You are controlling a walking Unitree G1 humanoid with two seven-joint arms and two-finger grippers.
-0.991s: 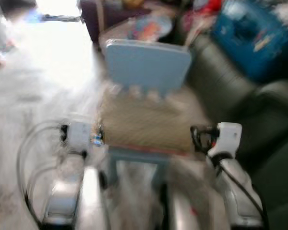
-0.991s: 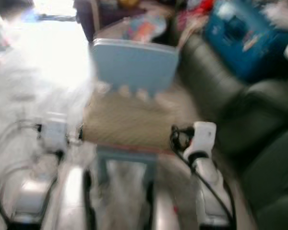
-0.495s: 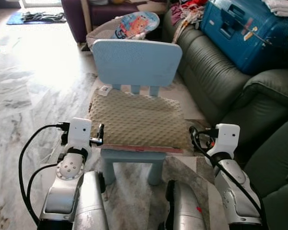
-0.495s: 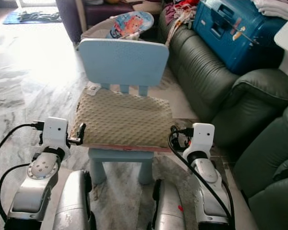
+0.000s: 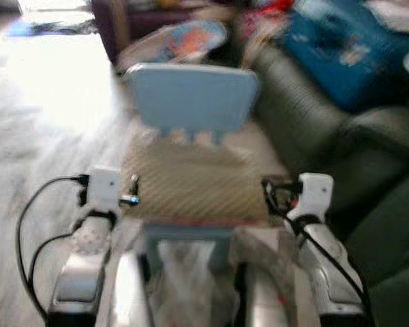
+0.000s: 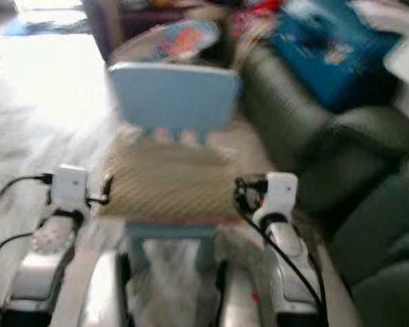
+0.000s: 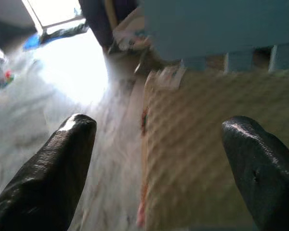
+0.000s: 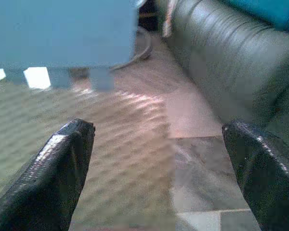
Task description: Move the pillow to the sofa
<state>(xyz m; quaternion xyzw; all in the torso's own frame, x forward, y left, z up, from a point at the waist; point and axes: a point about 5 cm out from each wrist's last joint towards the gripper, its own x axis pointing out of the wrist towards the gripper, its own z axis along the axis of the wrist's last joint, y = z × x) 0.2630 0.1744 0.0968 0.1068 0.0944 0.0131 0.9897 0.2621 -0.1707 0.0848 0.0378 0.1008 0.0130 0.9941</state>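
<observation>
A beige dimpled pillow [image 5: 191, 184] lies flat on the seat of a small light blue chair [image 5: 191, 95]. My left gripper [image 7: 159, 125] is open at the pillow's left edge, with that edge and the floor between its fingers [image 7: 62, 159]. At the pillow's right edge my right gripper [image 8: 158, 127] is open too, its fingers [image 8: 62, 163] spread over the pillow's right side and the floor beside it. Neither gripper holds anything. The dark green sofa [image 5: 307, 116] stands just right of the chair.
A blue suitcase [image 5: 341, 48] and clothes lie on the sofa's far end. A colourful baby bouncer [image 5: 191, 37] sits behind the chair. Pale marble floor [image 5: 34, 136] stretches to the left. A second green seat [image 5: 395, 225] is at the near right.
The picture has blurred and shifted a little, so the camera is moving. Both arms keep their places on either side of the pillow, and the pillow still lies on the chair.
</observation>
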